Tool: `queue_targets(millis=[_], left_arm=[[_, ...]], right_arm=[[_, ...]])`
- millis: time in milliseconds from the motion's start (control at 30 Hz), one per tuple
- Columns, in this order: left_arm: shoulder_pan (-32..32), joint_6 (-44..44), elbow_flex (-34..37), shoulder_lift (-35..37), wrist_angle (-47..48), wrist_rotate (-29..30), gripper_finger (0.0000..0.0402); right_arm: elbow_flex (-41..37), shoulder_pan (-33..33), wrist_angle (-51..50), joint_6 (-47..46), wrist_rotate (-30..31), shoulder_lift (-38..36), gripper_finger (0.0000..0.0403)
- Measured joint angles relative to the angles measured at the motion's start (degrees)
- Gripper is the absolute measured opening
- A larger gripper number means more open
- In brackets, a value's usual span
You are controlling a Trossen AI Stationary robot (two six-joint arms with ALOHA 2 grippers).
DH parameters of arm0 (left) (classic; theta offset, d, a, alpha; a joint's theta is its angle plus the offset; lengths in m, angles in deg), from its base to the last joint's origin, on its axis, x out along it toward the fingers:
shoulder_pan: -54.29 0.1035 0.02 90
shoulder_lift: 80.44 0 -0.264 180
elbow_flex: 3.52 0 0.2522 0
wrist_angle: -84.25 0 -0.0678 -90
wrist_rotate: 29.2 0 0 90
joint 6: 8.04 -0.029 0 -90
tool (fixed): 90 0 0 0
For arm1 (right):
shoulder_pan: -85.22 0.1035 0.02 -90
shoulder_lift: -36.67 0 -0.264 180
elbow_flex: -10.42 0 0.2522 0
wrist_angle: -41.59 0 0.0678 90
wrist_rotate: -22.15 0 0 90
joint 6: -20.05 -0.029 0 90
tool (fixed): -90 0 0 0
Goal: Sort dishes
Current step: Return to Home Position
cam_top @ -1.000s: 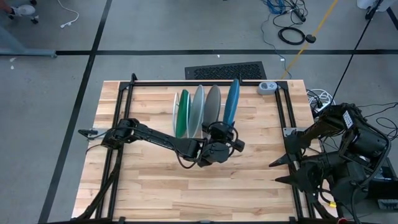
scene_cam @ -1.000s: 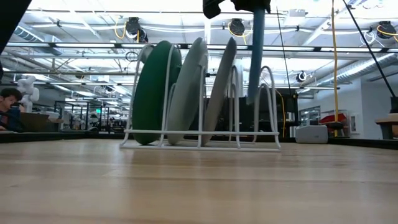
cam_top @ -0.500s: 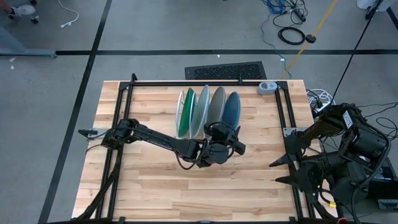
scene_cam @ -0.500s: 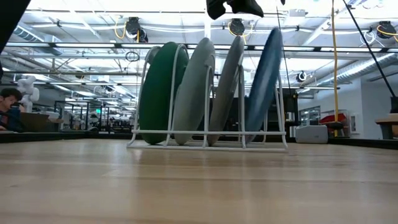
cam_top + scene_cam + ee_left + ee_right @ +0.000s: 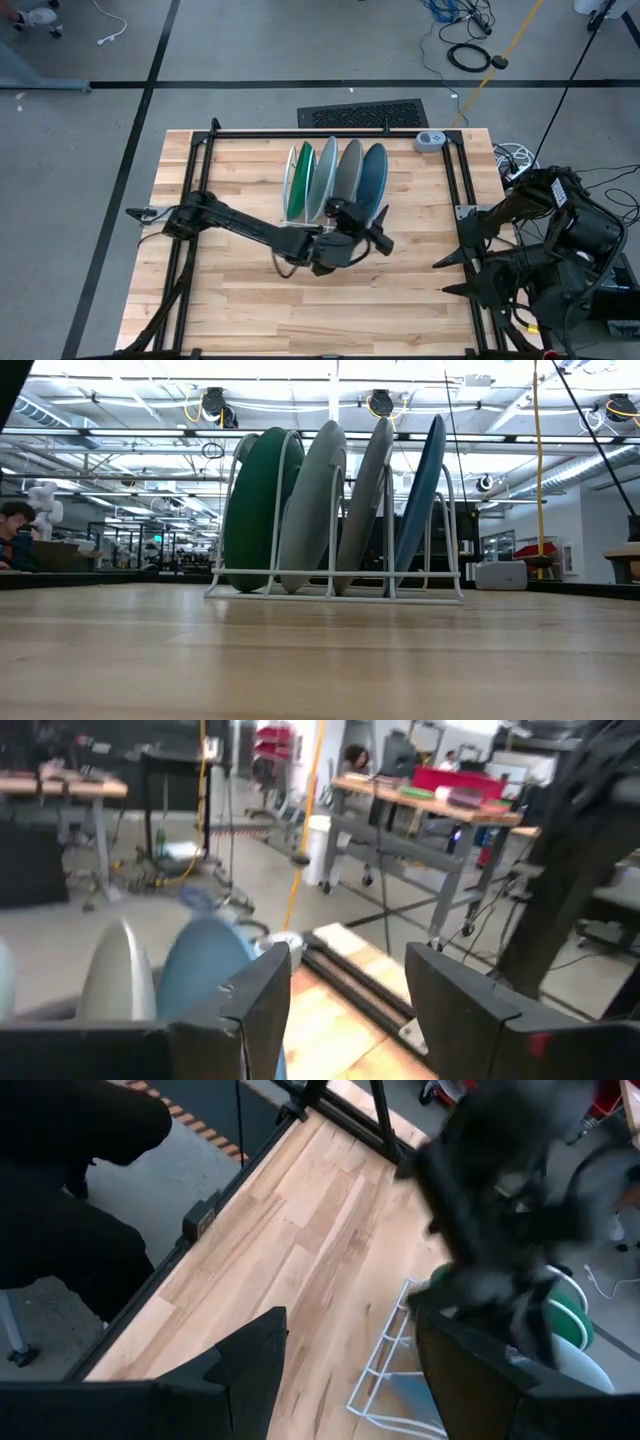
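While all four plates stood on edge in the white wire rack (image 5: pixel 335 572), my only job was to take my arm home without knocking them. Along the rack they went dark green plate (image 5: pixel 255 510), pale blue plate (image 5: pixel 310 510), grey plate (image 5: pixel 362 500), then blue plate (image 5: pixel 420 490), each in its own slot. The rack sat at the back middle of the surface (image 5: pixel 240 300).

My left fingers (image 5: pixel 245 1010) hung just in front of the rack, near the blue plate but not touching it. They were wide apart and held nothing.

I thought the best way was to pull straight back from the rack first, away from the blue plate's edge. Only then would I swing over to my own side. Going slowly mattered, because a bump could tip the plates or push the rack.

My right fingers (image 5: pixel 250 1360) were apart and empty too. They waited well away by the right edge of the surface, so they were not in the way.
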Motion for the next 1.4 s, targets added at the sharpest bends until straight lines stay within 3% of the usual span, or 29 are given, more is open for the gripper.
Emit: queue_targets(millis=[300, 400, 467, 567, 767, 867, 1067, 1233, 1300, 1400], left_arm=[[-8.11, -22.24, -0.07, 9.88, 0.07, 0.34, 0.0173], [-12.5, -28.64, 0.0, 12.9, 0.09, 1.79, 0.0139], [-15.6, -31.8, 0.52, 14.52, 0.1, 2.95, 0.0095], [-20.51, -35.52, 2.08, 16.33, 0.81, 2.99, 0.0019], [-28.37, -35.58, 3.92, 16.81, 9.32, 7.88, 0.0002], [-31.75, -33.85, 6.45, 16.81, 11.15, 7.81, 0.0002], [-35.34, -27.94, 15.61, 16.81, 10.4, -5.64, 0.0001], [-33.7, -13.24, 27.57, 16.79, 8.8, -9.05, 0.0001], [-32.84, -13.27, 32.92, 16.68, 1.26, -12.34, 0.0], [-31.12, -20.91, 41.07, 16.78, -17.78, -19.49, 0.0]], right_arm=[[-11.47, -0.02, 4.4, -1.75, 2.51, 0.13, 0.0215], [-16.85, -0.02, 10.6, -1.36, 5.27, 0.12, 0.0214], [-21.04, -0.04, 17.19, -0.14, 5.29, 0.11, 0.0205], [-28.5, -0.04, 32.45, 5.49, 4.82, 0.11, 0.0168], [-42.75, -0.07, 64.32, 19.12, 4.4, 0.13, 0.0022], [-47.71, -0.48, 76.12, 22.43, 2.3, 0.13, 0.0009], [-56.7, -3.65, 96.3, 23.45, -6.23, 1.24, 0.0001], [-63.87, -7.86, 111.57, 22.1, -11.45, 5.87, 0.0001], [-65.68, -9.42, 116.47, 22.87, -13.53, 8.17, 0.0001], [-67.13, -12.21, 121.83, 23.95, -15.98, 11.28, 0.0]])
